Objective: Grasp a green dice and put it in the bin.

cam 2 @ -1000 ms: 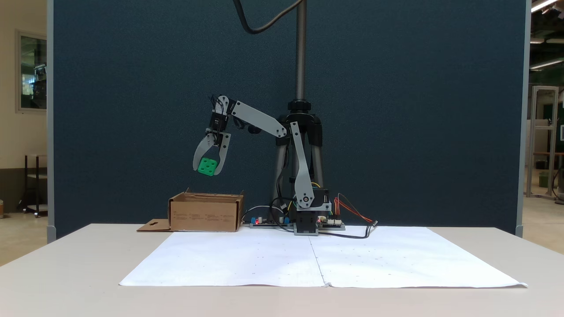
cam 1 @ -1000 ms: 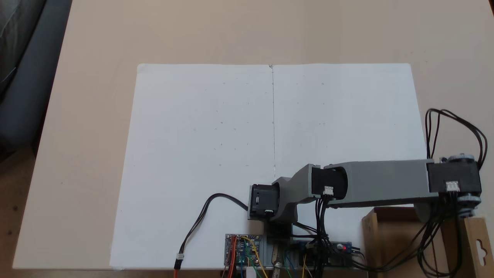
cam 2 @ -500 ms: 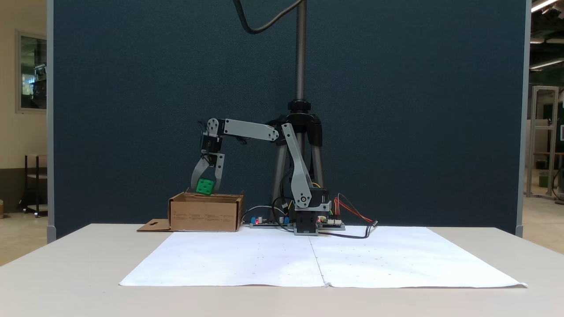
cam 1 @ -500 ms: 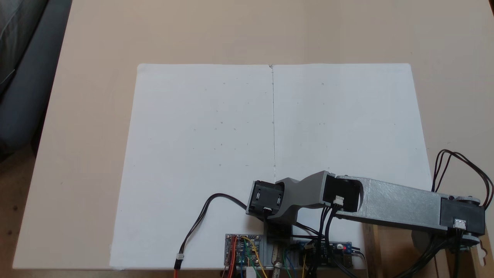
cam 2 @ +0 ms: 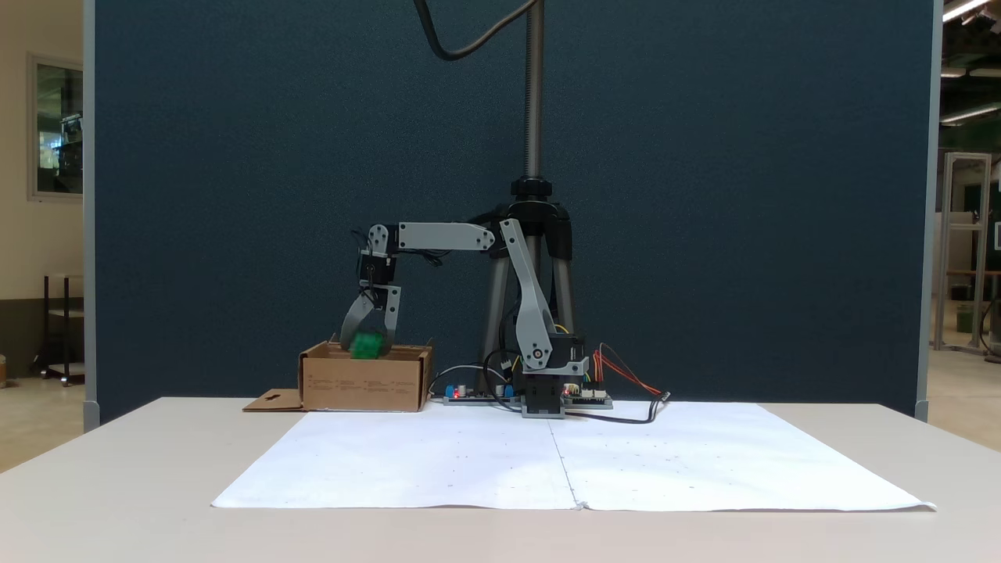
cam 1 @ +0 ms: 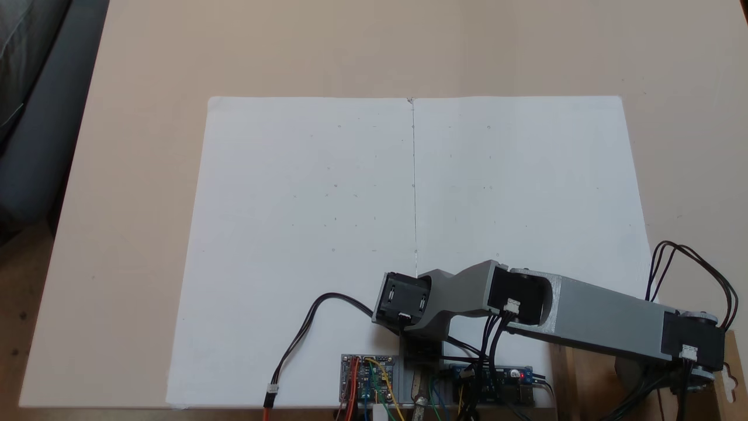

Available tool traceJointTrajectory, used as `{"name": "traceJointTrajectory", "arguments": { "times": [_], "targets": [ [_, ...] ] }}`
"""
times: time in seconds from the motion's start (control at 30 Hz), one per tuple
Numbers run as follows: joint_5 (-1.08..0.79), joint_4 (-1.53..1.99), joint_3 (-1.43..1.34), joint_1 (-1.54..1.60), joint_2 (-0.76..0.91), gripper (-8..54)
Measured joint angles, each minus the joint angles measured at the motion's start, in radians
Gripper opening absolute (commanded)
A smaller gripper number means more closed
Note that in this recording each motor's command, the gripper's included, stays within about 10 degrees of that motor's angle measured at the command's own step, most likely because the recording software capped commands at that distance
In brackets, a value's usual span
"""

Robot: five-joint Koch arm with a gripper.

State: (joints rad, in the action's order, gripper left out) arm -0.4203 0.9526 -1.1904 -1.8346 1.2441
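Observation:
The green dice (cam 2: 366, 346) sits between the fingers of my gripper (cam 2: 365, 341), level with the top rim of the bin (cam 2: 364, 383). Its image is blurred. The gripper points down at a slant over the bin's opening and is shut on the dice. The bin is a brown cardboard box at the back left of the table in this fixed view, with a slotted flap (cam 2: 270, 400) lying flat beside it. From above, the grey arm (cam 1: 602, 318) reaches to the lower right over the bin (cam 1: 575, 380) and covers the gripper and the dice.
Two white paper sheets (cam 1: 362, 234) cover the middle of the table. Control boards (cam 1: 368, 377) with coloured wires and a black cable (cam 1: 304, 333) lie by the arm's base. A tripod (cam 2: 534, 234) and a blue partition stand behind the arm.
The arm swung over the bin and came down. The gripper carried the dice from well above the box to its rim.

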Motion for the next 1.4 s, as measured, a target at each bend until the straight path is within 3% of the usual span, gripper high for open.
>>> {"name": "traceJointTrajectory", "arguments": {
  "times": [0.03, 0.53, 0.63, 0.77, 1.4],
  "targets": [
    [0.0, 0.002, 0.0, -0.008, 0.0, 43.2],
    [-0.006, 0.046, 0.0, -0.014, 0.017, 43.1],
    [-0.006, 0.187, 0.129, 0.04, 0.041, 43.2],
    [0.006, 0.336, 0.27, 0.189, 0.08, 43.1],
    [0.36, 0.391, 0.27, 1.111, 0.202, 43.2]
  ]
}}
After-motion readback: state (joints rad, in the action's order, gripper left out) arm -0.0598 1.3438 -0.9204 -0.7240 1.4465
